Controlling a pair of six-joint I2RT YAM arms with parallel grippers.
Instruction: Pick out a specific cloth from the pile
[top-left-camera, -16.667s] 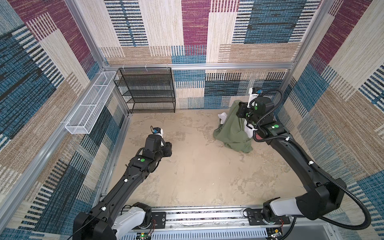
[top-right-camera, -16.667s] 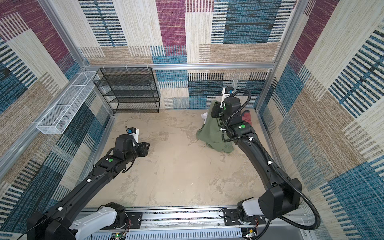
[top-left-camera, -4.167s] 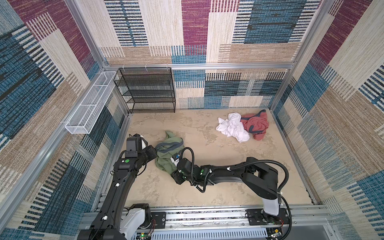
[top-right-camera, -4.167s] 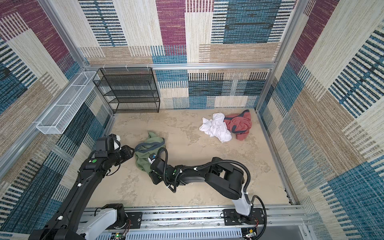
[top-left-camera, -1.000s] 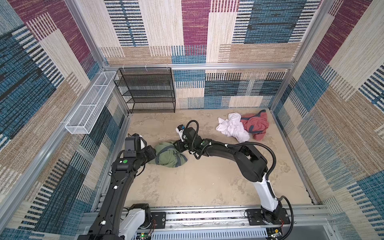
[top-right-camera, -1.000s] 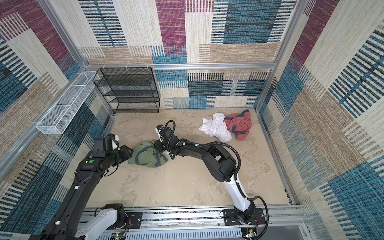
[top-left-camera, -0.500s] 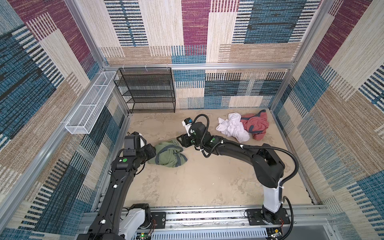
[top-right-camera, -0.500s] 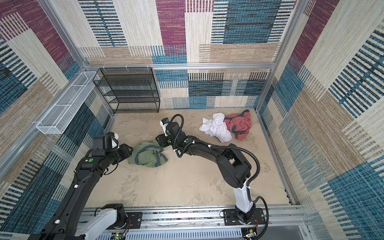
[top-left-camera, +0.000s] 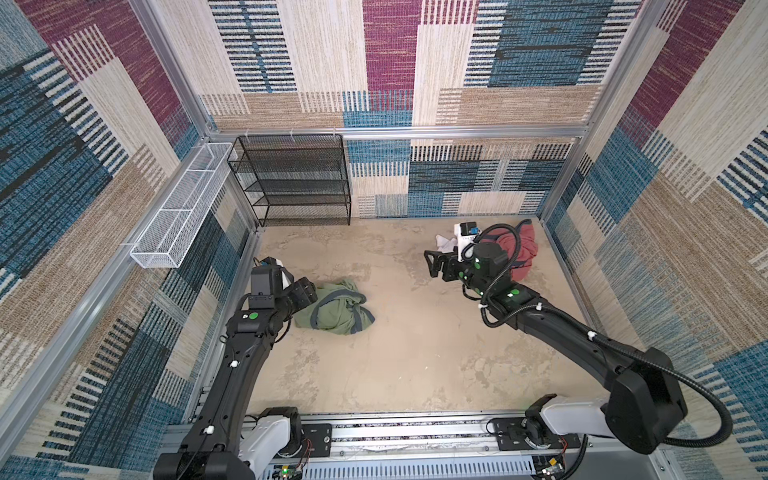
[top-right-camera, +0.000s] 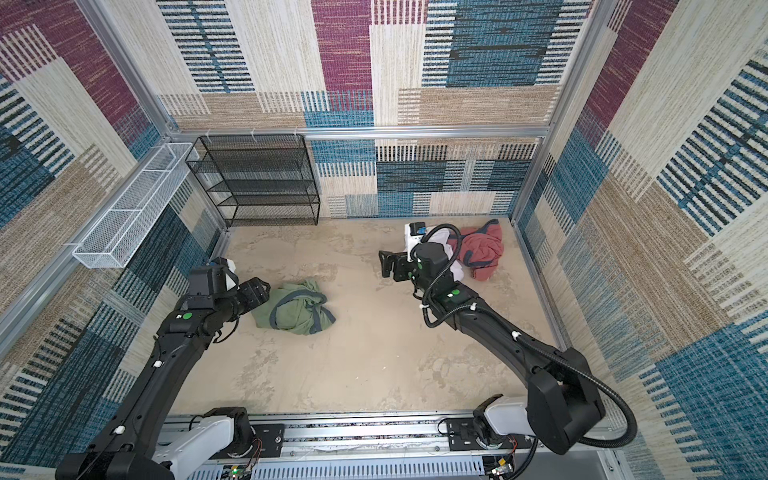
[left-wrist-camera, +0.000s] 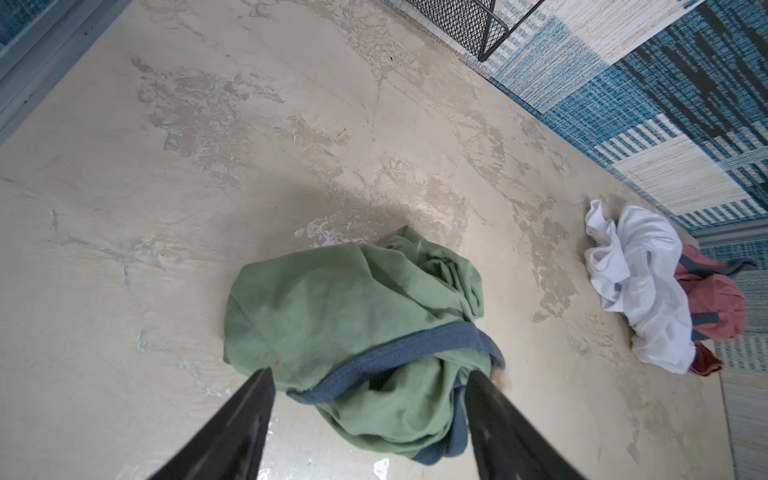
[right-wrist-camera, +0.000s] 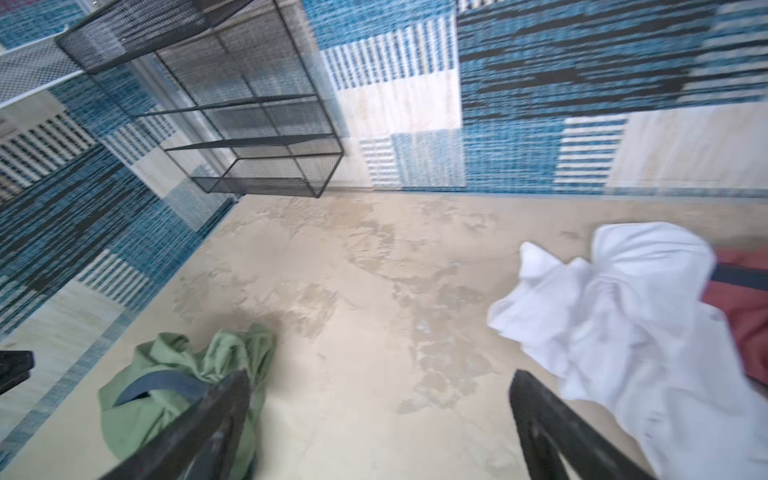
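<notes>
The cloth (top-left-camera: 334, 307) lies crumpled on the bench (top-left-camera: 415, 353), well apart from the pile (top-left-camera: 521, 249) in the far corner, so the picking-out looks done: left fingers (left-wrist-camera: 249, 415) spread astride it, not pinching, and right fingers (right-wrist-camera: 208, 424) wide and empty.

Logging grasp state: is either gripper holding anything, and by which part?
Nothing is held. The left gripper stands open at the edge of the olive-green cloth; the right gripper is open and empty.
</notes>
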